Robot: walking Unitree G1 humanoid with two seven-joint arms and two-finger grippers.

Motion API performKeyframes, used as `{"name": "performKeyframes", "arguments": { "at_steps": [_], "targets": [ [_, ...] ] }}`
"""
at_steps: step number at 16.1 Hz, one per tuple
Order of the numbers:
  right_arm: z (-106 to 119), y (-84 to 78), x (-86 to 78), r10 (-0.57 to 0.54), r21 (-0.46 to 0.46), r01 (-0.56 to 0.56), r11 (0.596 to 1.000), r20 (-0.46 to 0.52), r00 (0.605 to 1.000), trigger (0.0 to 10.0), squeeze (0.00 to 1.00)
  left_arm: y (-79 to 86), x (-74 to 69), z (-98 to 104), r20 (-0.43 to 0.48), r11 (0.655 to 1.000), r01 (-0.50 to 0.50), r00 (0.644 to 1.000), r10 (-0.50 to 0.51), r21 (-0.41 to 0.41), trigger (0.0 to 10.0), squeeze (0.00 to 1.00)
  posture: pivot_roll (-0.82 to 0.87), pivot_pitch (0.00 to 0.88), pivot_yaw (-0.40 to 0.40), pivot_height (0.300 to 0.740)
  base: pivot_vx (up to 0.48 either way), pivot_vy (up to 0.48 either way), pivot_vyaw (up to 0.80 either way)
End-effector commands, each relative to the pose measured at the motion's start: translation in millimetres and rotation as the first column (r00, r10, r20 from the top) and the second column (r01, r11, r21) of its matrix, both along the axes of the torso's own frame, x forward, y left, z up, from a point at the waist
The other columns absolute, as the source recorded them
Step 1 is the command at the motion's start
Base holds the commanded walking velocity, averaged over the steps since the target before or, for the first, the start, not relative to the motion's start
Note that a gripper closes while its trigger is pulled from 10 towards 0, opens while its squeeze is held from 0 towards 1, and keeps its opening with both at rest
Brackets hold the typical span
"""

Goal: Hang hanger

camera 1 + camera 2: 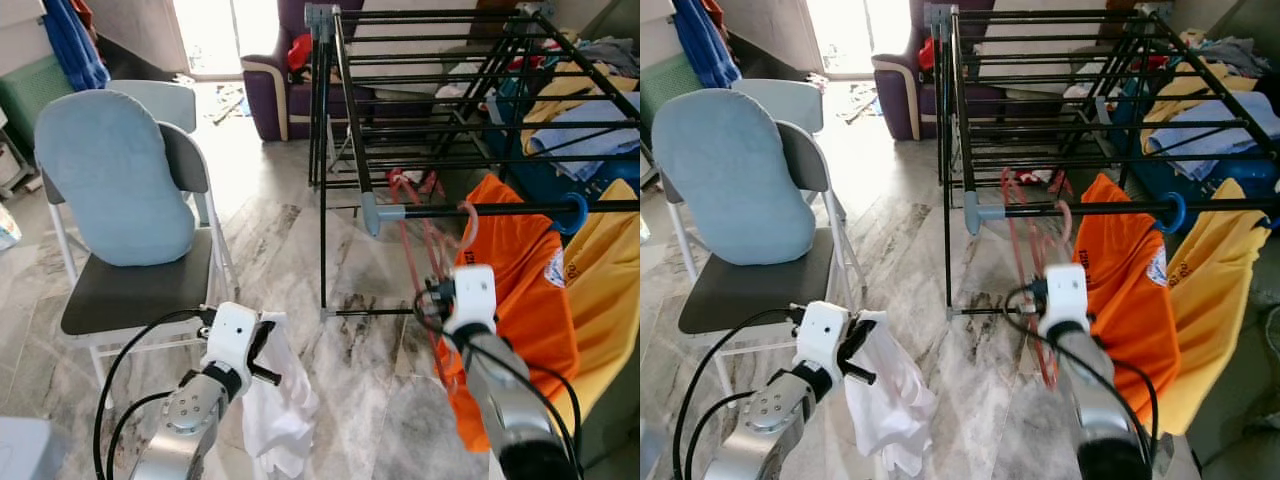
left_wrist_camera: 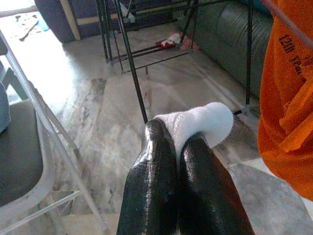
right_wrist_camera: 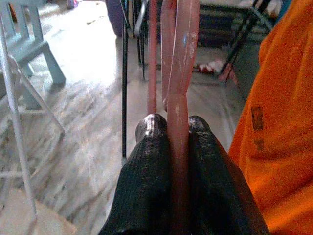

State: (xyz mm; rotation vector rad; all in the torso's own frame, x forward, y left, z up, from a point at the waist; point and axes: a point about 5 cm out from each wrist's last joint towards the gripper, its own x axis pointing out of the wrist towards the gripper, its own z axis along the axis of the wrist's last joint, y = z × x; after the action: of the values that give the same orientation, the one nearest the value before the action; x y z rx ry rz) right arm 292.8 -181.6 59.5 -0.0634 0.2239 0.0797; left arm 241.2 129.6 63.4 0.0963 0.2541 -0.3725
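Hanger [image 3: 180, 73], pink, sits pinched between the right gripper [image 3: 172, 128] fingers, near the drying rack's [image 1: 480, 211] rail; left gripper [image 2: 177, 147] clamps a white cloth [image 1: 280, 400].

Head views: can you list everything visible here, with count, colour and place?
Drying rack: one, black, ahead right.
Hanger: one, pink, hook by the front rail, gripped by the right hand.
Orange shirt: one, hung on the front rail.
Yellow garment: one, right of the orange shirt.
White cloth: one, held by the left hand.
Folding chair: one, white frame, grey seat, left.
Blue cushion: one, on the chair.
Armchair: one, purple, far back.
Left hand: shut on the cloth.
Right hand: shut on the hanger.
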Motion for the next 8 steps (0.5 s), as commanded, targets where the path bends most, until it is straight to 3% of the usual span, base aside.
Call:
{"name": "performKeyframes", "arguments": {
  "at_steps": [1,2,3,4,8],
  "targets": [
    [4.8,-1.4,-2.3,0.006,0.009,-0.006,1.000,0.001,1.000,5.5,0.00,-0.4,3.6,7.9,0.047,1.000,0.003,0.999,-0.003,0.000,10.0,0.00,-0.05,0.000,0.005,0.740,0.000,0.000,0.00],
    [4.7,-2.1,-4.8,-0.001,0.015,0.001,1.000,-0.011,1.000,8.0,0.00,-1.9,3.9,7.8,0.049,1.000,0.009,0.999,-0.009,-0.001,10.0,0.00,-0.06,0.000,0.007,0.740,0.000,0.000,0.00],
    [6.7,-0.3,-3.2,0.001,0.015,0.000,1.000,-0.012,1.000,9.4,0.00,-3.9,4.5,8.3,0.053,1.000,0.016,0.998,-0.016,0.006,10.0,0.00,-0.06,0.000,0.006,0.740,0.000,0.000,0.00],
    [6.8,2.5,-3.2,0.007,0.016,-0.007,1.000,-0.018,1.000,10.0,0.00,-3.9,4.4,8.4,0.056,1.000,0.015,0.998,-0.016,0.007,10.0,0.00,-0.06,0.000,0.006,0.740,0.000,0.000,0.00],
    [6.5,7.5,-1.5,0.019,0.014,-0.018,1.000,-0.046,0.999,10.0,0.00,-3.4,6.0,8.8,0.057,1.000,0.004,0.998,-0.004,0.002,10.0,0.00,-0.05,0.000,-0.004,0.740,-0.287,0.000,0.00]
  ]
}}
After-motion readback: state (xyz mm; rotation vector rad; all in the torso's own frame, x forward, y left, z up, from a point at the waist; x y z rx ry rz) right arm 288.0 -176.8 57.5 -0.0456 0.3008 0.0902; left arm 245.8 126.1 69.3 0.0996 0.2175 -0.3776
